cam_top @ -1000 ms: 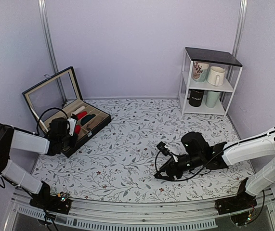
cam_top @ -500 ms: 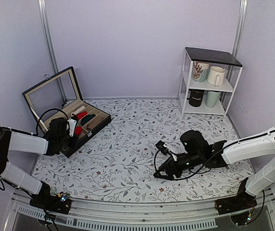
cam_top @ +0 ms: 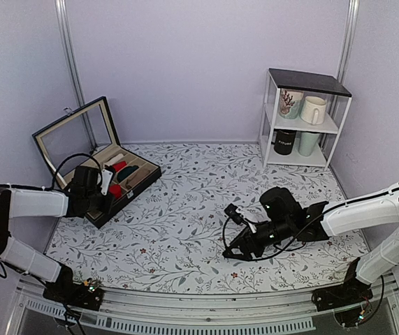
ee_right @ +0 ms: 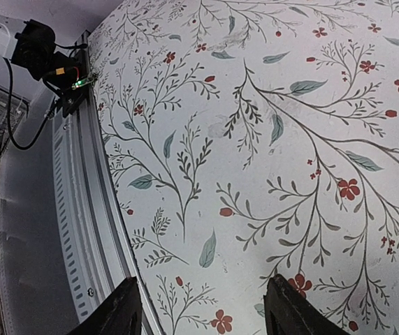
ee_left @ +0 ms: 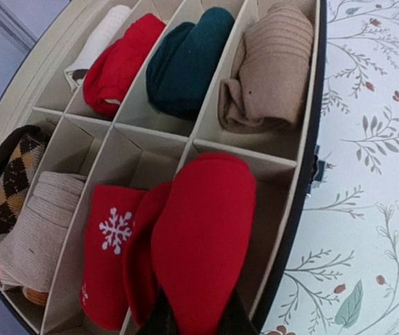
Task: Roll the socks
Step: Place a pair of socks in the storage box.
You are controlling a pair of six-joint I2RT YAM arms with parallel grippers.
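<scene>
red roll in grip over the box, stowing step

the socks are a compact red roll pinched at its near end by the left end effector, which is closed on it. the roll sticks out ahead of the fingers, over the front-row cell next to the outer wall of the box. rolling looks done, so this reads as the put-away step. the next move likely calls for lowering the roll into that cell and letting go without it unrolling or catching a divider.

just left of the grip sits a red piece with a white snowflake; can't tell if it belongs to the same pair. further left are a beige ribbed roll and an argyle roll. in the row ahead of the fingers are a tan roll, a teal roll, another red roll and a white roll.

the right end effector is open and holds nothing, low over the patterned surface, well apart from the box.
</scene>
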